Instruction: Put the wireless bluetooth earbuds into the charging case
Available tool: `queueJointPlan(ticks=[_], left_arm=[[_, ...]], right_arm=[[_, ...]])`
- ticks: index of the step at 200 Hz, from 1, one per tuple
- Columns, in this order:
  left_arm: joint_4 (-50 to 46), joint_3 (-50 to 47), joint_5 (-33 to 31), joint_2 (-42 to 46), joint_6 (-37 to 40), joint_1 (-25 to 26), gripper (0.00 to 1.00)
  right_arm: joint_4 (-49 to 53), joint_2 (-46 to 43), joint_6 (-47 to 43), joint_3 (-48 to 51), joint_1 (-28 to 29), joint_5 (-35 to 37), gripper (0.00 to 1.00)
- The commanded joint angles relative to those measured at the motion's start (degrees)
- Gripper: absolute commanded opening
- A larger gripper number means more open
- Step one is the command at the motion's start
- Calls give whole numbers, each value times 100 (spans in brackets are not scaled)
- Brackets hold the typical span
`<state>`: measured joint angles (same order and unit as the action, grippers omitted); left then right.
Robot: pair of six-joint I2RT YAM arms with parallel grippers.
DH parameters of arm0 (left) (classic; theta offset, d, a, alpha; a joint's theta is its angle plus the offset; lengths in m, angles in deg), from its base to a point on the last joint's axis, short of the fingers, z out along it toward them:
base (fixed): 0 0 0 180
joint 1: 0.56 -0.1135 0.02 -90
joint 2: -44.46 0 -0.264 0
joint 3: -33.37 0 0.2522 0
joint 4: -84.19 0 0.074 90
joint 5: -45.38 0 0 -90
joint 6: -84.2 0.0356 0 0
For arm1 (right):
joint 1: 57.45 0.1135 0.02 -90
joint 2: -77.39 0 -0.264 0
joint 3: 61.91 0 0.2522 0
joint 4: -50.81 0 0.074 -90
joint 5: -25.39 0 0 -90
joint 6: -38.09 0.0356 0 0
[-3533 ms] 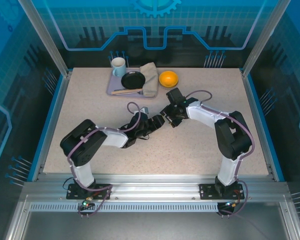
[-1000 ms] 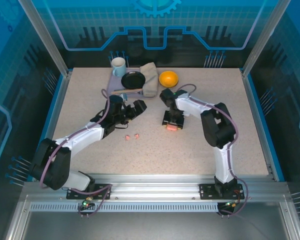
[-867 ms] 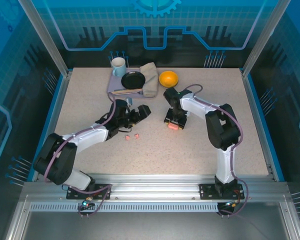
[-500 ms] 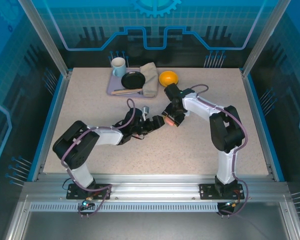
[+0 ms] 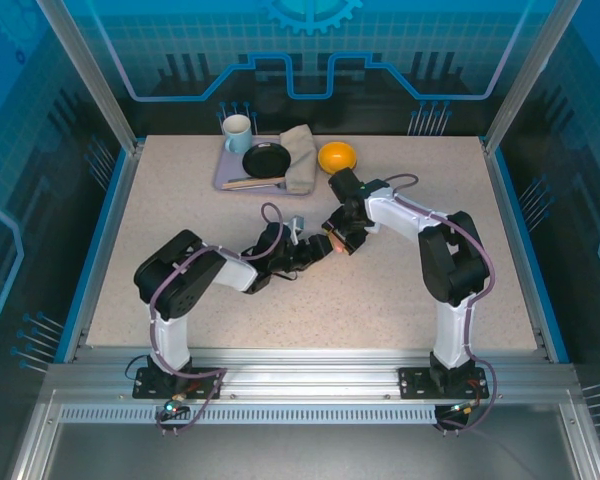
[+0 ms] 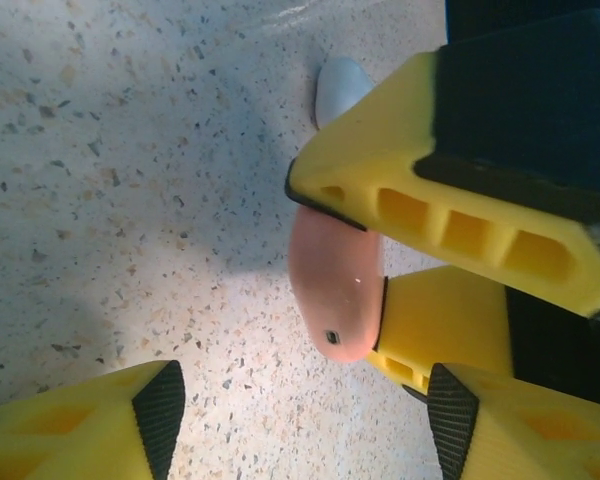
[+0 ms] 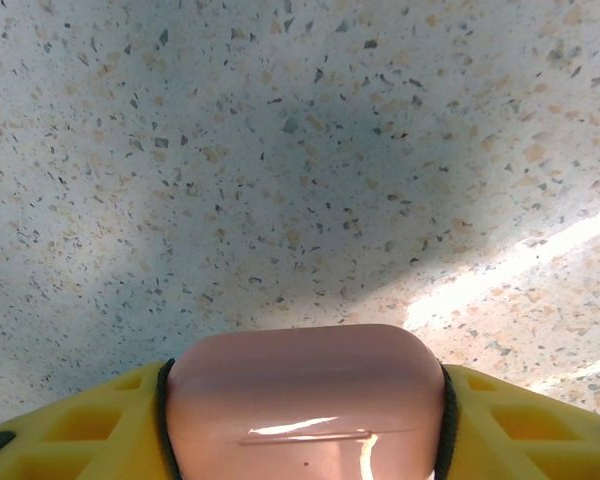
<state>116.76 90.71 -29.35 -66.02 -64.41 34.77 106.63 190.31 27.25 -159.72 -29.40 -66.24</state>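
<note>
Over the middle of the speckled, stone-like worktop (image 5: 180, 200), the right gripper (image 7: 305, 420), ribbed yellow plastic, is clamped on a glossy, pebble-shaped salmon-pink charging case (image 6: 335, 290). The black-tipped left gripper (image 6: 300, 430) stands parted and empty just beside it. A small white rounded piece (image 6: 338, 85) lies near.
</note>
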Motion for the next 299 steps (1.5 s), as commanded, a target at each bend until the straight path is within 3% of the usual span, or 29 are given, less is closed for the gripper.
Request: queueJointPlan(ticks=[1, 58, 176, 188, 213, 235, 258, 299], left_arm=[[389, 273, -84, -170, -61, 54, 65], [460, 549, -162, -461, -140, 79, 60], [435, 867, -191, -721, -178, 123, 26], [392, 909, -167, -721, -168, 123, 21], [274, 934, -40, -624, -151, 129, 19], [-173, 981, 217, -395, 1, 116, 18], [-1007, 1048, 587, 54, 485, 14, 13], [-2819, 1410, 1582, 982, 2035, -521, 6]], right_arm=[[-32, -262, 153, 148, -76, -57, 50], [-104, -278, 192, 240, -72, -99, 49], [-236, -334, 202, 396, -54, -210, 49], [-324, -398, 182, 425, -76, -248, 53], [-546, -653, -46, 391, -236, -161, 74], [-975, -1037, -611, 426, -548, -231, 80], [-1386, -1423, -1623, 588, -877, -649, 81], [-2115, -2390, -3940, 1255, -1021, -1453, 79]])
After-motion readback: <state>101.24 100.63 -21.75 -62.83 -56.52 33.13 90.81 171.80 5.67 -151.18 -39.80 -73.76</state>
